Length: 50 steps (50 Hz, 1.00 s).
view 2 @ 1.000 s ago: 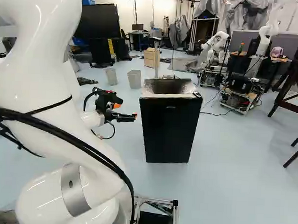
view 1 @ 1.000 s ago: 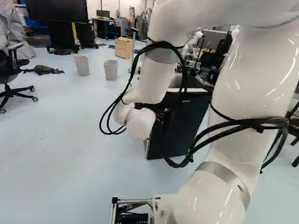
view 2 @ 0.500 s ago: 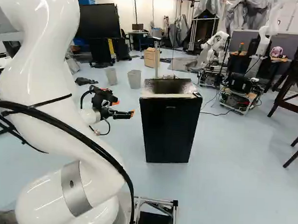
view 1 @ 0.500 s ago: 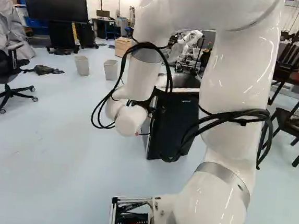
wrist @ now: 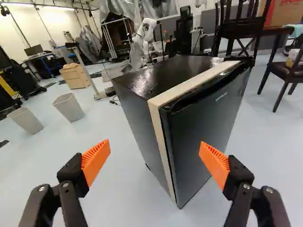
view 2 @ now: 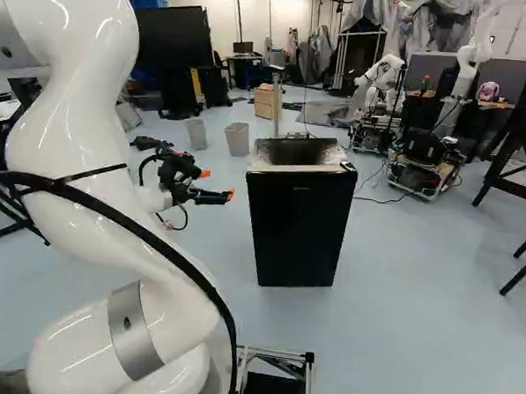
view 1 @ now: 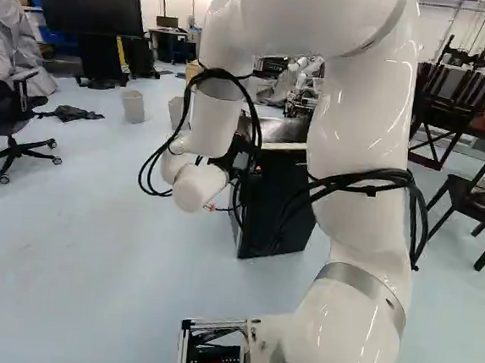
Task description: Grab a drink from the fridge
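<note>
On the black fridge door (view 2: 296,230), small pale lettering (wrist: 221,96), gripper (view 2: 217,184) spread wide, empty

The fridge (view 2: 298,225) stands on the floor (view 2: 418,276). In the right base view, bins (view 2: 237,139) stand behind-left, another robot (view 2: 375,86) behind-right.

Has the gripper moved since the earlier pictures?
Yes. In the right base view the gripper has shifted left and slightly up, away from the black mini fridge, which stays put.
</note>
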### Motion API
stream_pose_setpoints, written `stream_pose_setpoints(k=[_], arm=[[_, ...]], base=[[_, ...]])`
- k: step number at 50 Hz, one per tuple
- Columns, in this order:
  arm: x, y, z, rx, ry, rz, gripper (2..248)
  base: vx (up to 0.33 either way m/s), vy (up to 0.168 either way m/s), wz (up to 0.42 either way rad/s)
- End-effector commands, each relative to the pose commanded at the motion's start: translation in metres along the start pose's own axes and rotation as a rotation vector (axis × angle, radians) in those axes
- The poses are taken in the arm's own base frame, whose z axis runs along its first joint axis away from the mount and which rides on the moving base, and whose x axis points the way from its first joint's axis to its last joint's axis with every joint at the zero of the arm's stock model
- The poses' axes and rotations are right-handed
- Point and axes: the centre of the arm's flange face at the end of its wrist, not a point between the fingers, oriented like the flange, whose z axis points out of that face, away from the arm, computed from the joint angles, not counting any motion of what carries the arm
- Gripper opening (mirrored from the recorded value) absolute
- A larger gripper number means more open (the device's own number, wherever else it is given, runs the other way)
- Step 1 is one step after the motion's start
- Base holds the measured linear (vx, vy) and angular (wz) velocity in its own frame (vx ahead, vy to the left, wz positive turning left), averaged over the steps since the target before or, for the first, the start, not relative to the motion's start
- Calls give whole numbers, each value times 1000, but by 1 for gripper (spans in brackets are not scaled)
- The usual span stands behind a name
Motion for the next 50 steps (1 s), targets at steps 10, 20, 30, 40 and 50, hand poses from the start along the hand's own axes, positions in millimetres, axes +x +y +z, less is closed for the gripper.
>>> stream_pose_setpoints(k=[10, 20, 30, 40, 50], arm=[[1, -10, 12, -48, 15, 31, 247], [1, -17, 24, -91, 24, 60, 247], [2, -22, 33, -128, 29, 82, 247], [2, -22, 39, -164, 33, 101, 247], [-1, -22, 46, -195, 34, 108, 247]], base=[[0, 0, 0], [0, 0, 0], [0, 0, 0], [0, 0, 0], [0, 0, 0]])
